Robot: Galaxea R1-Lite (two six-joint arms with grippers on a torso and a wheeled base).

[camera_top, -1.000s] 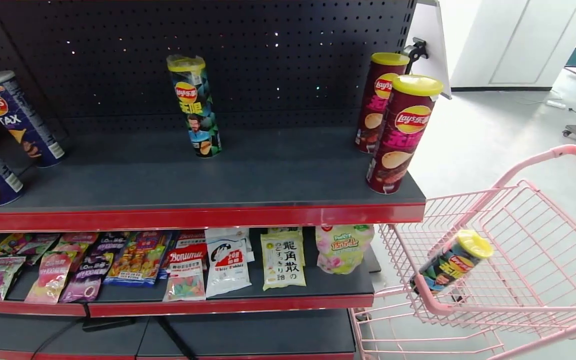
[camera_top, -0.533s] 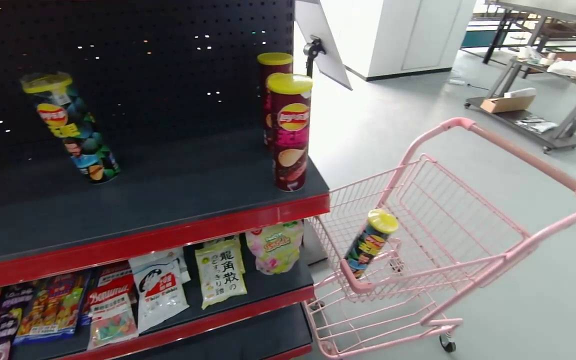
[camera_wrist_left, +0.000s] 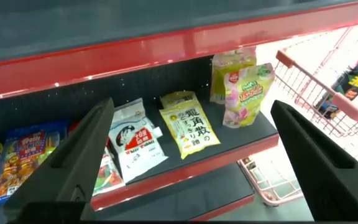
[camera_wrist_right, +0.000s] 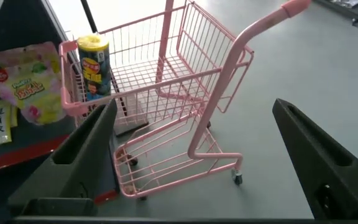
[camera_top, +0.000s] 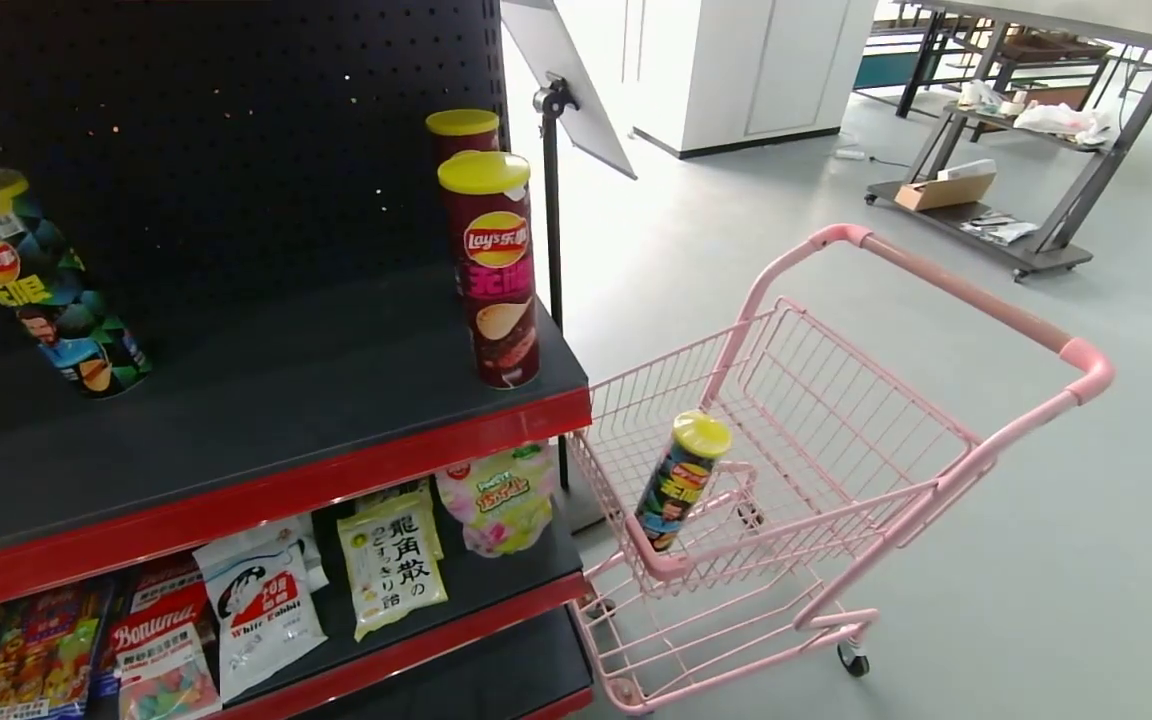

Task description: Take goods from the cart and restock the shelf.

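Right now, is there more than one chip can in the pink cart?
No, the pink cart holds a single chip can, leaning lid-up in the basket corner nearest the shelf.

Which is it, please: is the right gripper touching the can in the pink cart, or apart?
Apart. The right wrist view shows the open right gripper short of the cart, with the can inside it clearly farther off.

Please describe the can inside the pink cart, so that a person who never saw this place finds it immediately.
Find the pink cart at the right end of the shelf. In its basket one tall can leans in the corner nearest the shelf, yellow lid up. It is the cart's only item, with a dark blue-green label, unlike the dark red cans on the shelf.
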